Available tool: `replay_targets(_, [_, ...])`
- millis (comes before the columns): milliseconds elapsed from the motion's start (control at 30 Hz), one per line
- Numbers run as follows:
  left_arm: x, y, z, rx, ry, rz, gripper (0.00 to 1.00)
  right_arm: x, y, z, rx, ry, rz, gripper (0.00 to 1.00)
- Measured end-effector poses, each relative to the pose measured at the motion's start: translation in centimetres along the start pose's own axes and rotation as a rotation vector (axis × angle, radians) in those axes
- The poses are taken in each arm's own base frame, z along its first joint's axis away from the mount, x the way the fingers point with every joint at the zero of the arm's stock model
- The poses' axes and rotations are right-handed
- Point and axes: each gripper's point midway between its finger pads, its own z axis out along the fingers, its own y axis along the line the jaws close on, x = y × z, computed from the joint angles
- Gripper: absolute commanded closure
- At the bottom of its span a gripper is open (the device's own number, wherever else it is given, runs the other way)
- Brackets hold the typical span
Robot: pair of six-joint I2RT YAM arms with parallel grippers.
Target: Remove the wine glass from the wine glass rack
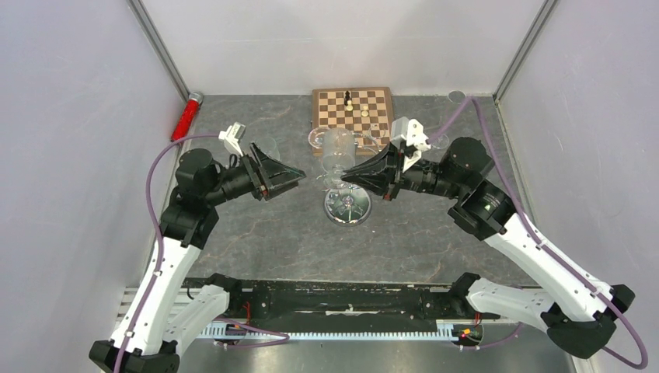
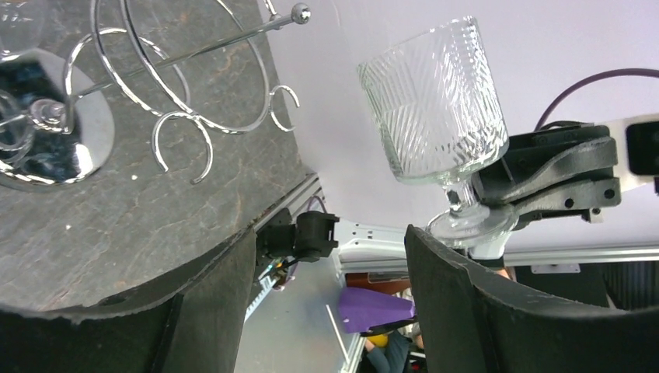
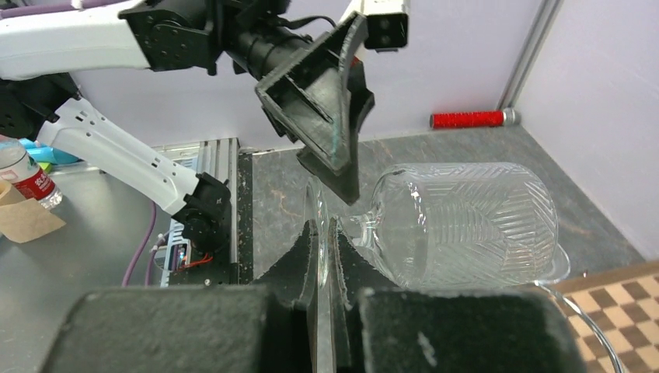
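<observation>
From above, the right gripper [image 1: 343,179] is clamped on the foot of the wine glass [image 1: 339,146]. The glass is tipped over in the air, bowl toward 12 o'clock, above the wine glass rack [image 1: 347,207] (the mirrored base shows at 6 o'clock of the bowl). The left gripper [image 1: 284,172] hangs at 9 o'clock of the glass, jaws wide and empty. The chessboard [image 1: 353,109] sits near at 12 o'clock, so a careless swing that way could topple its pieces.

In the left wrist view the rack lies at 10 o'clock and the glass at 2 o'clock, apart from the curled loops, so it looks free of them. The risk here is the hold. Only the thin foot is pinched, and the heavy bowl sticks out sideways, so it could pivot or slide between the pads.

In the right wrist view the pads [image 3: 305,256] squeeze the flat disc of the foot. The left gripper's tip hovers just beside the stem at 12 o'clock. A small bump between the arms could knock the glass loose, and a drop onto the rack or the table [image 3: 280,183] would likely break it.
</observation>
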Motion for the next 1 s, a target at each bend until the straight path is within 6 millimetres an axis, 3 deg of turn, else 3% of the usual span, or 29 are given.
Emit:
replay_targets(533, [0.9,-1.3,-0.2,0.138,0.005,-0.067,0.25,1.2,2.1,4.4,-0.013,-0.022,-0.136,1.00])
replay_targets(1000, [1.0,-2.6,-0.9,0.216,-0.012,-0.104,0.29,3.4,2.9,5.4,-0.014,-0.034,-0.177,1.00])
